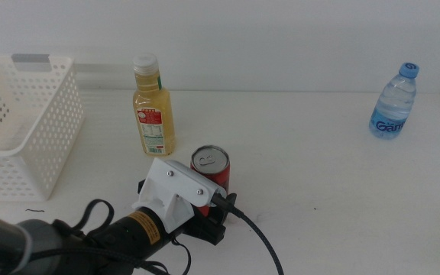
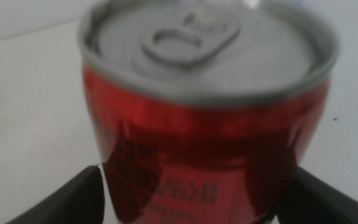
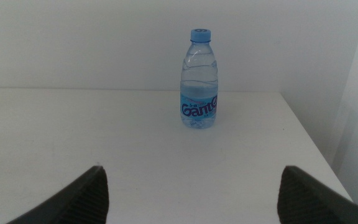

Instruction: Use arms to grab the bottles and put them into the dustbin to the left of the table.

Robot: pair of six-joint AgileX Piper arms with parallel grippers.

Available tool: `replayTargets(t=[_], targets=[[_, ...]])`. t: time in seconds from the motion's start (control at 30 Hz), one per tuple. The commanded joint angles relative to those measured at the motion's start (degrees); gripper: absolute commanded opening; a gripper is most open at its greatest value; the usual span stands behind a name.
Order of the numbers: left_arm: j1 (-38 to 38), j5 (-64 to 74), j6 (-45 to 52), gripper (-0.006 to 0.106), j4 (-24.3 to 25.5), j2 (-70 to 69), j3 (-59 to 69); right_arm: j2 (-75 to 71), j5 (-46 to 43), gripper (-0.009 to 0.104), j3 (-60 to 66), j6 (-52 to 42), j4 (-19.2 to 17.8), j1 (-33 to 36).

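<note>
Bin [image 1: 21,145], white perforated plastic, at the table's [image 1: 319,191] left: seemingly empty, though part lies out of view; nothing binned yet, all three items left. Can [image 1: 210,169], slim, glossy red with dull grey lid, upright near the middle; left gripper [image 2: 191,196] has its jaws spread on either side of it, whether touching is unclear through blur. Juice [image 1: 153,107], yellow, white-capped, ribbed shoulders, just behind the can. Water [image 1: 394,103], clear, blue cap and label, far right. Right gripper [image 3: 191,193] waits, jaws wide apart, facing the water.
</note>
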Motion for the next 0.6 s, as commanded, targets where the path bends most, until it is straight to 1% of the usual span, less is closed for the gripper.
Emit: replayTargets(t=[0.0, 0.13, 0.57], targets=[[-0.2, -2.9, -0.7, 0.094, -0.7, 1.7, -0.2, -0.3, -0.7, 0.088, 0.2, -0.1, -0.6, -0.4], [-0.2, -5.2, -0.7, 0.094, -0.7, 3.4, -0.3, -0.3, -0.7, 0.088, 0.2, -0.1, -0.6, -0.4], [-0.2, -1.9, -0.7, 0.094, -0.5, 5.5, -4.2, -0.3, -0.7, 0.088, 0.2, -0.1, -0.6, -0.4]])
